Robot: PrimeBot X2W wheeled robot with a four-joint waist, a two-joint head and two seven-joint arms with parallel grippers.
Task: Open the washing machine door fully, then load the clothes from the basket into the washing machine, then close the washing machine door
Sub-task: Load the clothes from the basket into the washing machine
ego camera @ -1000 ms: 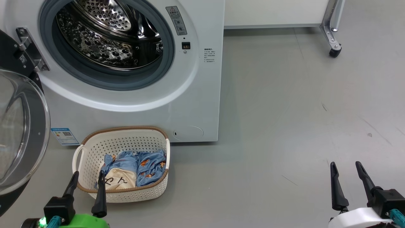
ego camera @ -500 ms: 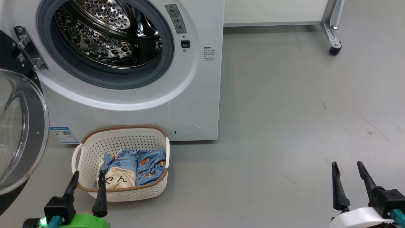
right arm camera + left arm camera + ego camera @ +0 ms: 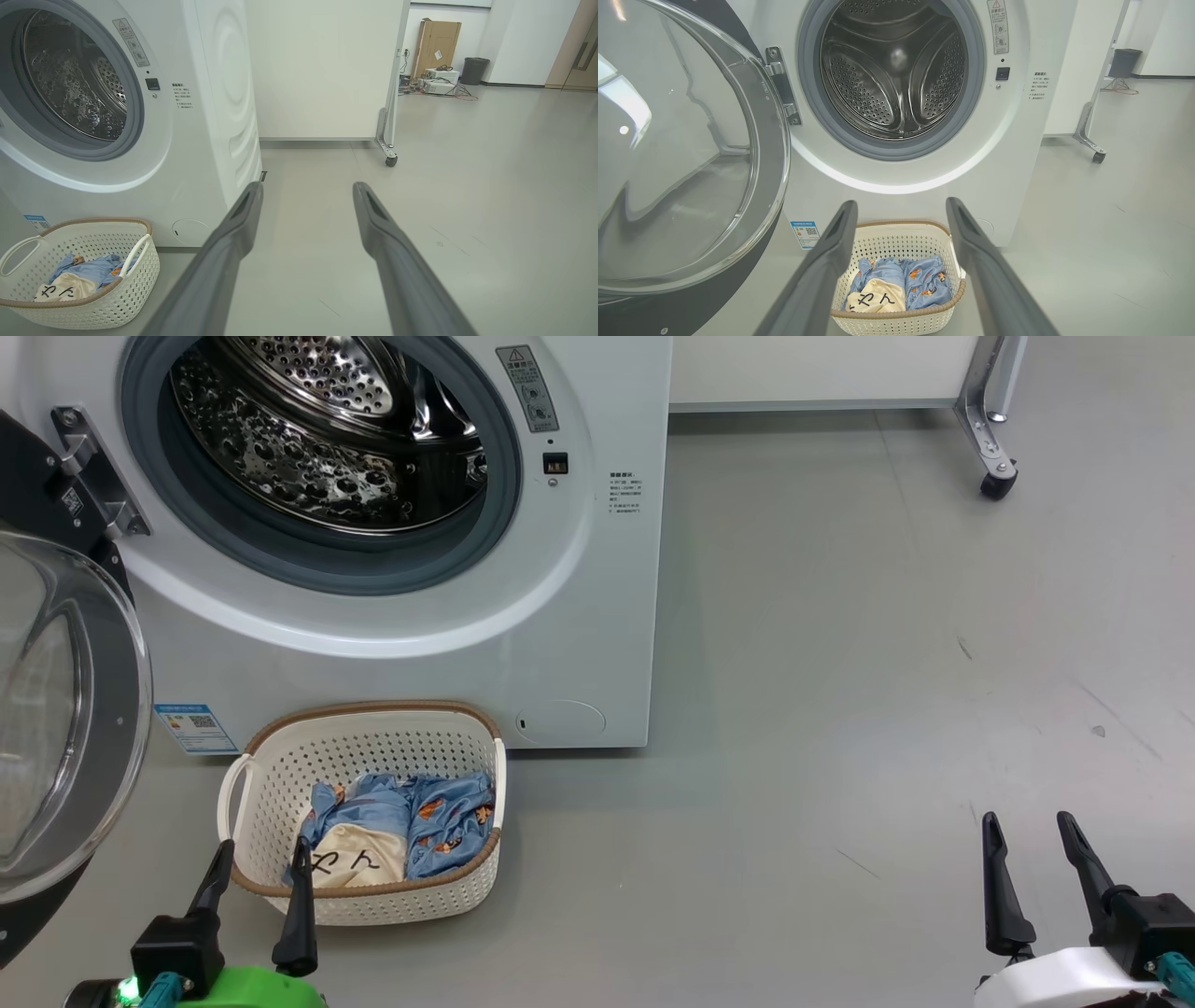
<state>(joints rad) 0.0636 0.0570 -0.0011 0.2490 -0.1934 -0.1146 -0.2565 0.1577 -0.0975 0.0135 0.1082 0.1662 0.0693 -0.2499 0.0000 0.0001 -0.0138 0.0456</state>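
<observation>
clothes (image 3: 446,823) in basket (image 3: 373,707) look light, floppy: pinch the raised blue fold; left fingers (image 3: 299,907), right fingers (image 3: 1004,889) wide open, empty.

Glossy grey floor (image 3: 467,186); a white partition (image 3: 322,70) on a castored leg (image 3: 386,144); beyond it, a cardboard box (image 3: 437,46) and dark bin (image 3: 474,70).

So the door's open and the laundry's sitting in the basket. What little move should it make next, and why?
Probably lower the left gripper into the basket onto the clothes. The washing machine door is swung wide, the drum looks empty, and that gripper is open right by the basket's near rim; the right gripper is far off to the side.
</observation>
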